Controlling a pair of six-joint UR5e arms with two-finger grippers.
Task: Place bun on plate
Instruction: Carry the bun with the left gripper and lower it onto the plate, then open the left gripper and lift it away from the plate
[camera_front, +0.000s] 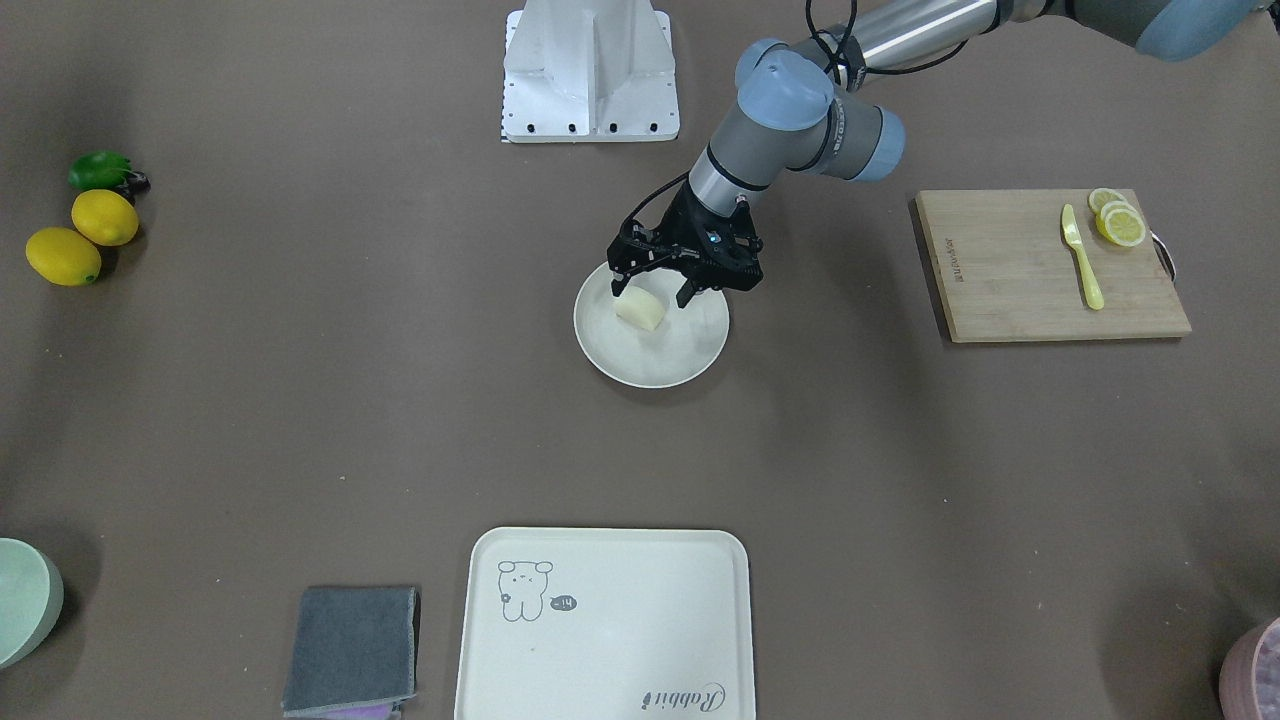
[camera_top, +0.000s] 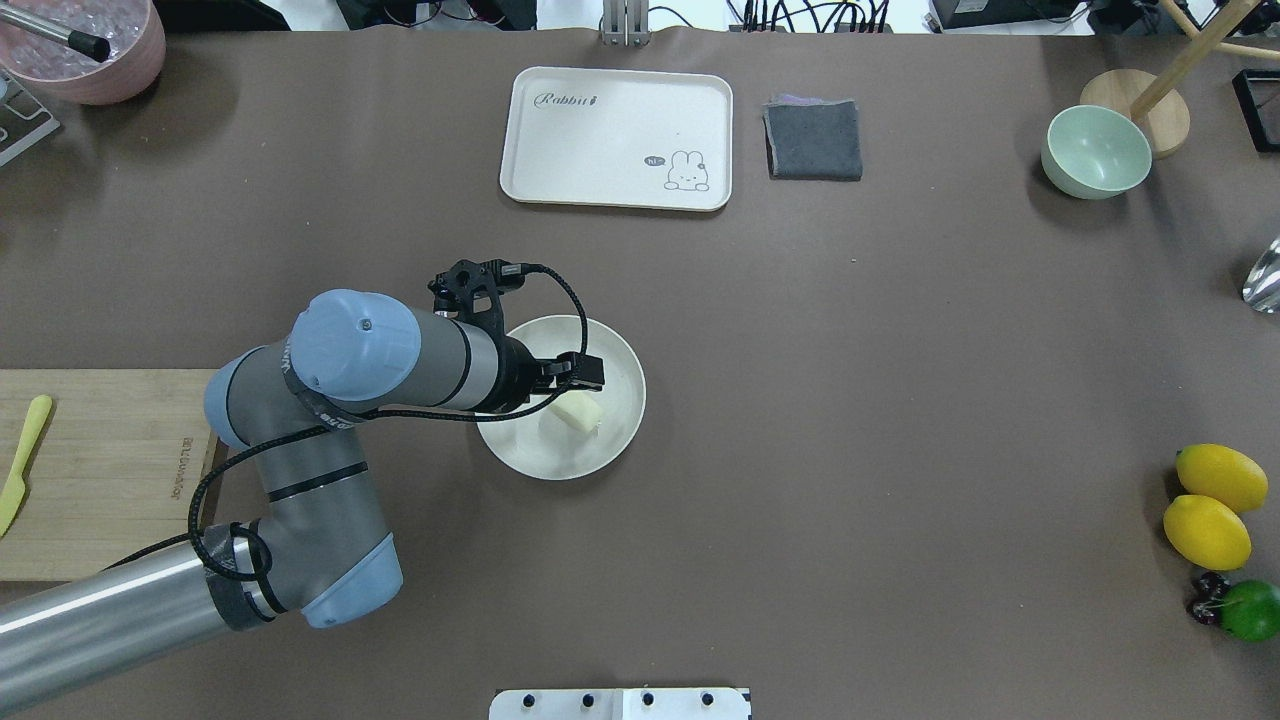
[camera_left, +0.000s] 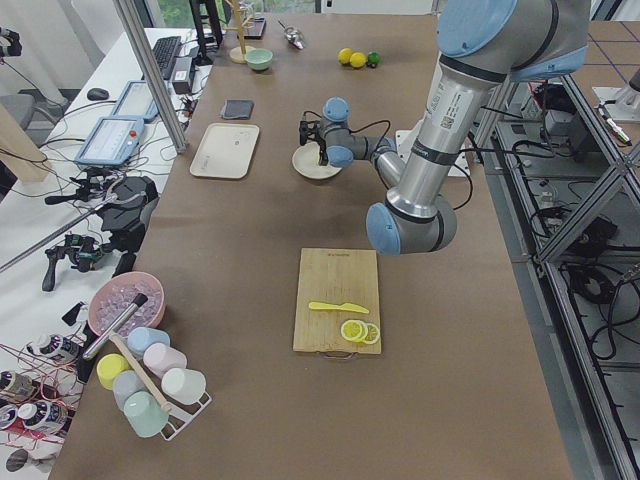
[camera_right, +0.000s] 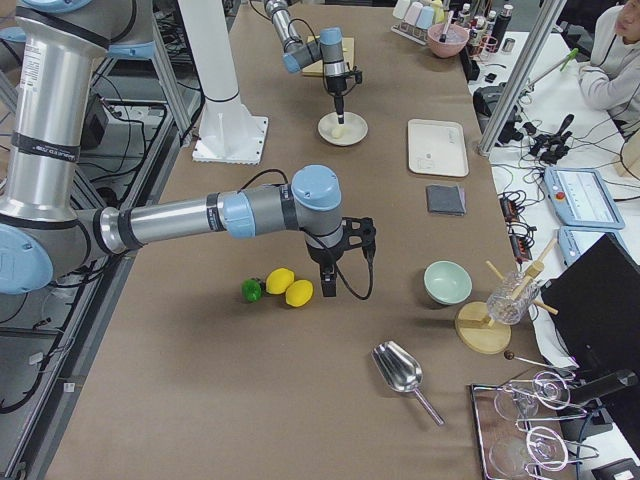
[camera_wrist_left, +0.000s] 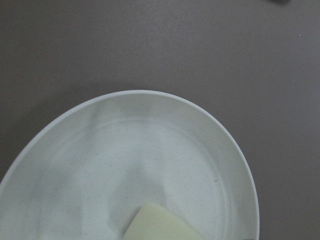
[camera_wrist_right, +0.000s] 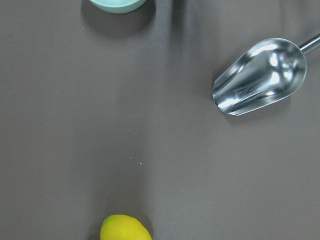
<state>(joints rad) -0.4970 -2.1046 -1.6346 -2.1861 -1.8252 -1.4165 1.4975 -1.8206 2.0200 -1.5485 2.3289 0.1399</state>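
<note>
My left hand (camera_front: 654, 291) hangs over the plate (camera_front: 690, 355) with its jaws spread wide and nothing held between them. The bun (camera_front: 641, 308) lies on the plate's floor, a little toward eleven o'clock from the plate's centre as the front-facing camera sees it, well inside the rim.

In that same view the bun is right under my hand, slightly toward six o'clock from the midpoint of my fingers (camera_front: 689, 292). Its long axis runs roughly from ten to four. My two fingers stand at about nine and three, one near each end of it. I cannot tell whether the nine o'clock finger is touching the bun or just clear of it. My own wrist camera catches only a corner of the bun at its six o'clock edge, with bare plate beyond.

As things lie, I judge the placing done. The move left to me is a straight lift, so that neither finger drags the bun toward the rim.

My right hand (camera_right: 330, 272) is well apart, beside the lemons (camera_right: 290, 287). I cannot tell from the side view whether it is spread or closed.
</note>
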